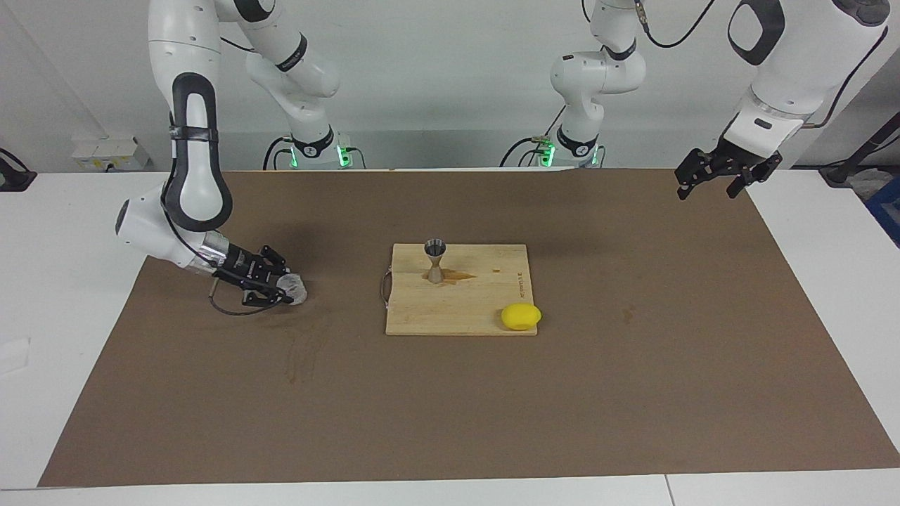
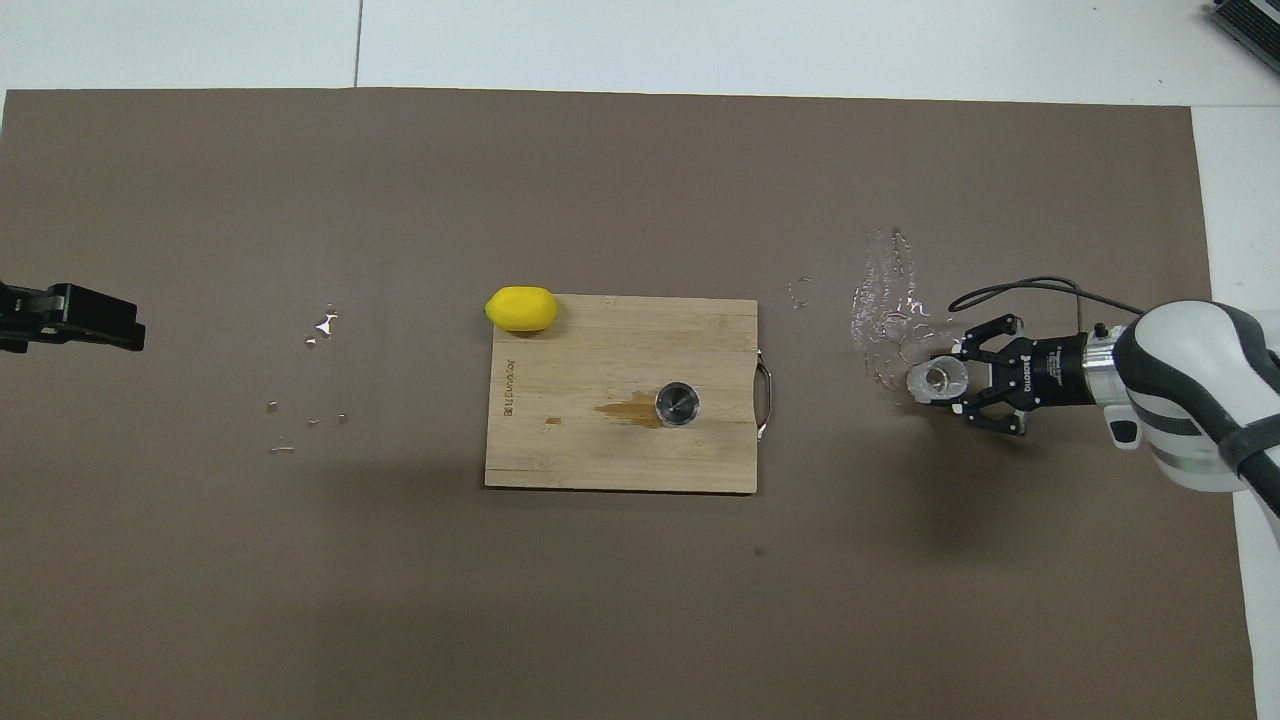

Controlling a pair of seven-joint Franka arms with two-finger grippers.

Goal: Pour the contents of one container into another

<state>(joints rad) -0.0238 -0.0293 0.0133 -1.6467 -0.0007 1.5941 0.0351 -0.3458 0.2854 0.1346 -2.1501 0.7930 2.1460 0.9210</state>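
Our right gripper (image 1: 285, 289) sits low on the mat, fingers seemingly closed around the clear cup (image 1: 294, 288), well apart from the jigger (image 1: 435, 261) on the board (image 1: 485, 309), probably setting it down. Our left gripper (image 1: 711, 176) waits open.

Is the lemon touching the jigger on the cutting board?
Apart. The overhead view shows the lemon at the cutting board's corner, bare wood between it and the jigger.

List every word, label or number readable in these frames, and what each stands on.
Cutting board: one short line of engraved lettering near its edge toward the left arm's end, too small to read.
Right gripper: white lettering on its black body, too small to read.
Nothing else carries text.
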